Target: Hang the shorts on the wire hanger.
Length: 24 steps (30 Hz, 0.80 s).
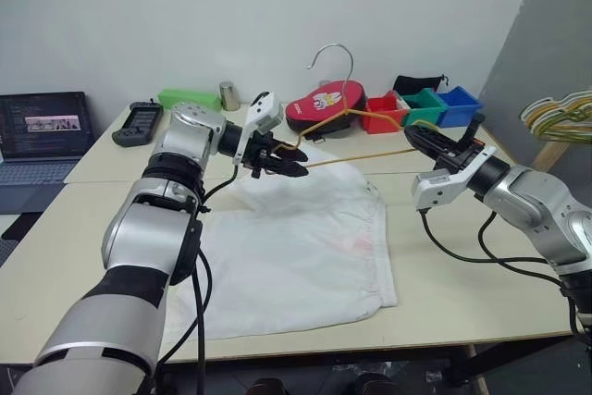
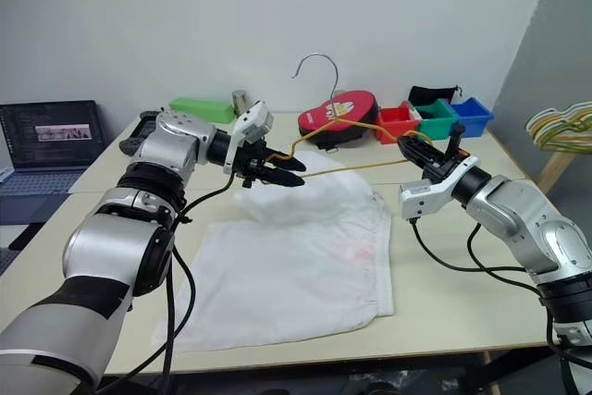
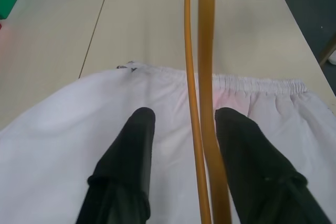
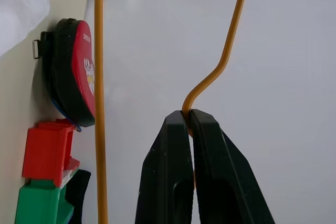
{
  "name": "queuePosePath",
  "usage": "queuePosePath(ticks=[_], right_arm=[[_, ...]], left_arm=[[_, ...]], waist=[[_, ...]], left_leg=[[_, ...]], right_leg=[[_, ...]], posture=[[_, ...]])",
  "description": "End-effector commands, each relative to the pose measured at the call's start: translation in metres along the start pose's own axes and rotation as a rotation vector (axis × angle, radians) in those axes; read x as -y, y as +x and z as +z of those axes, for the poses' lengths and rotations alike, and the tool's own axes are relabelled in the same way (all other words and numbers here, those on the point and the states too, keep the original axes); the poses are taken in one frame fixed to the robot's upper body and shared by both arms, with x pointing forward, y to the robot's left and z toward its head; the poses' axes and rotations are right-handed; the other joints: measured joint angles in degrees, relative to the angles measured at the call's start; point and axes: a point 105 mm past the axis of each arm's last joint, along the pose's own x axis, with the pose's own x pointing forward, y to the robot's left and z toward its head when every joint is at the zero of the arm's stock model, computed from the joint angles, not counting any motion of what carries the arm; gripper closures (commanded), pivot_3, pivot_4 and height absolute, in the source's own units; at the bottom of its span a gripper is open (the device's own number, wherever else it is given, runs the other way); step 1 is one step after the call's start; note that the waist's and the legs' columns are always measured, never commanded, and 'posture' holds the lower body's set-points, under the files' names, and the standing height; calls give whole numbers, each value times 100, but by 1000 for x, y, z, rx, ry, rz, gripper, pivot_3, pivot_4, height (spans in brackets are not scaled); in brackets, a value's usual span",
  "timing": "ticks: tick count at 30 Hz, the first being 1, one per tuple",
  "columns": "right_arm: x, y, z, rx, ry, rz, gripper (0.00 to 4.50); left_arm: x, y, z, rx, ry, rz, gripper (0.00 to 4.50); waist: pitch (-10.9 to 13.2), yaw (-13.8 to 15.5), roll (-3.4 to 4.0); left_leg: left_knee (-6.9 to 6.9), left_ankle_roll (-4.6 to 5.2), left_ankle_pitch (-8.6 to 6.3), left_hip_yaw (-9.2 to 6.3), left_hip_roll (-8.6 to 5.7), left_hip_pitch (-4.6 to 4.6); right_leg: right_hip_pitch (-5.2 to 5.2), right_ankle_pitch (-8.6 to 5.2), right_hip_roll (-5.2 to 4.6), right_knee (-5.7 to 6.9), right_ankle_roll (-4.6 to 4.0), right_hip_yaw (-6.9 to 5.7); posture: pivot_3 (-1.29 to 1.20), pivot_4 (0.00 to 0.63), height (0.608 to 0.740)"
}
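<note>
Mid-frame, the wire hanger (image 1: pixel 356 141) hangs in the air above the tabletop (image 1: pixel 481 293), hook up. The right gripper (image 4: pixel 190 116) has its jaws clamped together on the wire at one end — the left gripper (image 3: pixel 181 121) straddles the other end, jaws apart. The shorts (image 1: pixel 296 256) lie spread below, centre frame.
</note>
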Motion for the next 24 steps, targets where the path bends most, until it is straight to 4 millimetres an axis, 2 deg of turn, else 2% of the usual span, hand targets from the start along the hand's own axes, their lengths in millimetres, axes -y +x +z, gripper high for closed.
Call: queuePosePath(ticks=[1, 5, 11, 12, 13, 19, 23, 24], right_arm=[[17, 0, -6, -19, -23, -47, 4500], [17, 0, -8, -24, -21, -46, 4500], [8, 0, -9, -38, 18, -6, 4500], [6, 0, -10, -43, 36, 6, 3979], [4, 0, -10, -47, 52, 20, 3890], [-5, -8, -15, -85, 188, 101, 2509], [-2, -13, -18, -133, 434, 132, 1375], [-7, -15, -18, -157, 510, 175, 1097]], left_arm=[[1, -2, 5, -10, 54, -3, 3625], [1, -3, 4, -17, 61, -2, 4411], [-9, 1, 8, -5, 80, 85, 4498], [-11, 1, 9, -7, 86, 101, 4499], [-12, 2, 9, -9, 97, 114, 4499], [-20, 5, 1, -68, 199, 201, 4499], [-28, 6, -10, -164, 392, 313, 4499], [-30, 6, -12, -195, 464, 343, 4499]], waist=[[0, -1, 0], [0, -1, 0], [0, -1, 0], [0, 0, 0], [0, 0, 0], [0, 1, 0], [-1, -1, 1], [0, -1, 1]], left_leg=[[0, 0, 0, 1, 0, 1], [0, 0, 0, -1, 1, 0], [0, 0, 0, 1, 1, 1], [0, 0, 0, 1, 1, 1], [0, 0, 0, 1, 1, 1], [1, 0, 0, 0, 2, 1], [1, 0, 0, 3, 3, 8], [1, 0, 0, 1, 4, 9]], right_leg=[[0, 0, 0, 0, 0, 1], [0, 0, 1, 0, 0, 0], [0, 0, 0, 0, 0, 0], [0, 0, 0, 0, 0, 1], [0, 0, 0, 0, 0, 2], [0, 0, 0, 0, 0, 3], [4, 1, -1, 1, 0, 9], [4, 1, -2, 2, 0, 10]], posture=[[130, 0, 740], [128, 0, 740], [123, 0, 740], [120, 0, 740], [120, 0, 740], [112, 0, 740], [100, 0, 740], [100, 0, 740]])
